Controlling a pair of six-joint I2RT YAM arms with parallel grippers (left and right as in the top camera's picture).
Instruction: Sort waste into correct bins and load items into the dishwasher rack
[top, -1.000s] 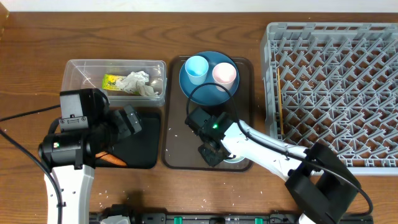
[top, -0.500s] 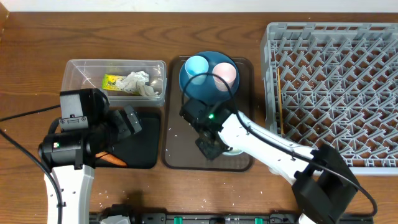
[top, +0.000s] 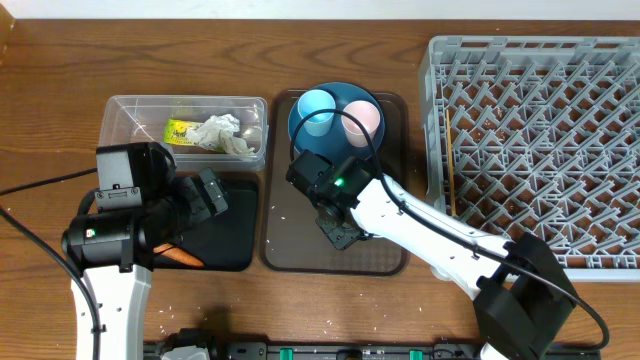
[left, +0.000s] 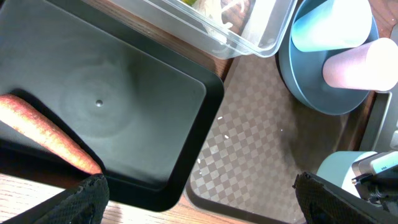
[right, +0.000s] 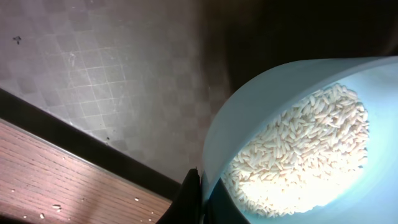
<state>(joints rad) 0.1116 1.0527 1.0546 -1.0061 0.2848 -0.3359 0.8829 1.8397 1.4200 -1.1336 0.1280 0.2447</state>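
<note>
pinched at the rim between the right fingers (right: 193, 200), over a brown chequered serving tray (right: 93, 74): a white bowl with pale blue inside (right: 249, 118), holding loose white rice grains (right: 298, 155), likely to spill if tipped too soon. left fingers (left: 86, 198) wide apart above a shallow black rectangular tray (left: 124, 106) with an orange carrot piece (left: 43, 127). beyond, grain-flecked wooden worktop (top: 60, 70); no room visible.

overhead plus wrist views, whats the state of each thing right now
pale blue bowl, holds rice, right tool shut on its rim
left tool, open, empty
clear tub, holds tissue and wrapper
black tray, holds carrot
blue plate, carries light blue cup and pink cup
dishwasher rack, holds chopsticks, no dishes
</note>
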